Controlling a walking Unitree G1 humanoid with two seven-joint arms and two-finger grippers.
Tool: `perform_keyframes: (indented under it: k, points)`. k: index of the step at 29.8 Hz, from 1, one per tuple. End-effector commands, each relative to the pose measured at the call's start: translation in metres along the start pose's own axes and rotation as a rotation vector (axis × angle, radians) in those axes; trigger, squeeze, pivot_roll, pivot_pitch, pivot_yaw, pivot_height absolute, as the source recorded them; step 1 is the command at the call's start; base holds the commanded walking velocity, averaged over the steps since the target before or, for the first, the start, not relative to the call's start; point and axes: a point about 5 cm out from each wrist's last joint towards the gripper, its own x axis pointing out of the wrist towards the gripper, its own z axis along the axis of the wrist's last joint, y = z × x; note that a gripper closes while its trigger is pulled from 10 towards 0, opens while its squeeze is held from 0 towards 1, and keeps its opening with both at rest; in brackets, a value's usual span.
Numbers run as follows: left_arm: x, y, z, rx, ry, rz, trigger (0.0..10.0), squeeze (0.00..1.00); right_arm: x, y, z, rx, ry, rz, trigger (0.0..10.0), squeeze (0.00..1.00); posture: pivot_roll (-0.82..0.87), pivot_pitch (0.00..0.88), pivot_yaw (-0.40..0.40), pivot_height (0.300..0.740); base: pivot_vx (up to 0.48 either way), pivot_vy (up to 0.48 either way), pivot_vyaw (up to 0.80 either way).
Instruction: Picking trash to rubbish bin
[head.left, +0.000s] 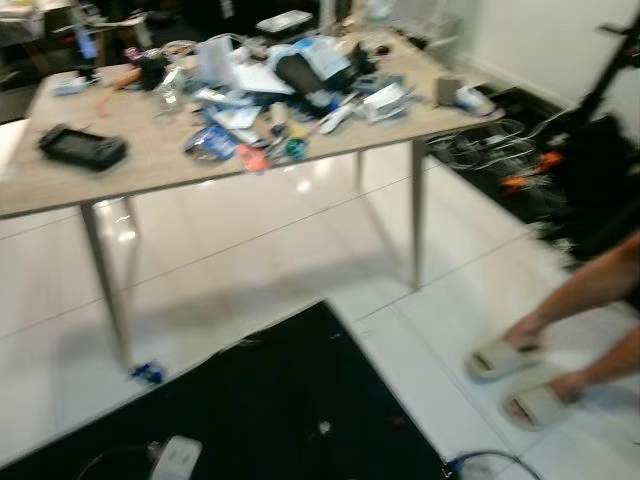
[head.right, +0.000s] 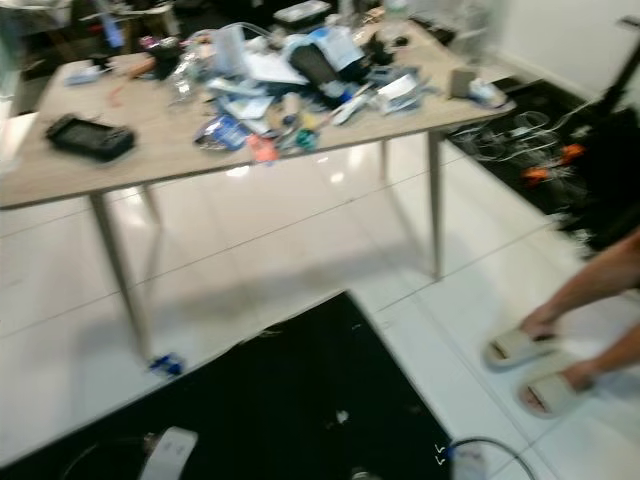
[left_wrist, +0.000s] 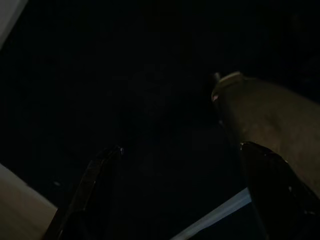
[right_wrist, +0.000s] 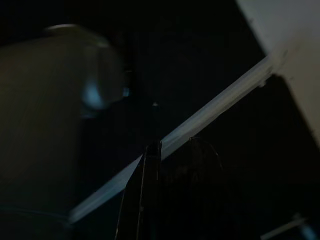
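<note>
A small blue scrap lies on the white tiles beside the table's front left leg, at the edge of a black mat. A tiny white bit rests on the mat. In the dark left wrist view my left gripper hangs idle over dark ground, open and empty. The right wrist view is just as dim. There my right gripper hangs with its fingers close together, shut on nothing.
A wooden table stands ahead, piled with clutter and a black case. A person's feet in pale slippers stand at the right. Cables lie on the floor beyond. A white part of my own arm hangs above the mat.
</note>
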Motion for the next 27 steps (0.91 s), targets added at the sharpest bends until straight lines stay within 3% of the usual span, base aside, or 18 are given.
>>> perform_keyframes:
  k: [1,14,18,20,22,24,27]
  points:
    - [-0.002,0.004,-0.006,0.010,0.018,0.004,10.0,0.00,0.000,-0.001,-0.004,-0.009,0.025,-0.006,10.0,0.00,0.02,0.095,0.080,0.740,0.000,0.000,-0.79]
    - [-0.003,0.008,-0.013,0.021,0.035,0.028,10.0,0.00,0.000,-0.001,-0.006,-0.004,0.035,-0.035,10.0,0.00,0.00,0.080,0.100,0.740,0.000,0.000,-0.79]
    - [-0.006,0.026,-0.003,-0.141,-0.014,0.110,10.0,0.00,-0.001,0.000,-0.021,-0.085,0.090,-0.020,10.0,0.00,0.02,0.072,0.082,0.740,0.000,0.000,-0.79]
    - [-0.008,0.033,-0.002,-0.131,-0.018,0.129,10.0,0.00,-0.001,-0.001,-0.023,-0.115,0.101,-0.018,10.0,0.00,0.03,0.072,0.073,0.740,0.000,0.000,-0.79]
    - [-0.011,0.044,-0.005,-0.135,-0.014,0.162,10.0,0.00,-0.005,-0.005,-0.046,-0.156,0.133,-0.017,10.0,0.00,0.03,0.067,0.065,0.740,0.000,0.000,-0.79]
    - [-0.012,0.046,-0.005,-0.137,-0.013,0.171,10.0,0.00,-0.006,-0.006,-0.053,-0.165,0.139,-0.017,10.0,0.00,0.03,0.067,0.065,0.740,0.000,0.000,-0.79]
    - [-0.013,0.049,-0.009,-0.165,-0.010,0.189,10.0,0.00,-0.005,-0.007,-0.048,-0.193,0.114,-0.020,10.0,0.00,0.03,0.055,0.057,0.740,0.000,0.000,-0.79]
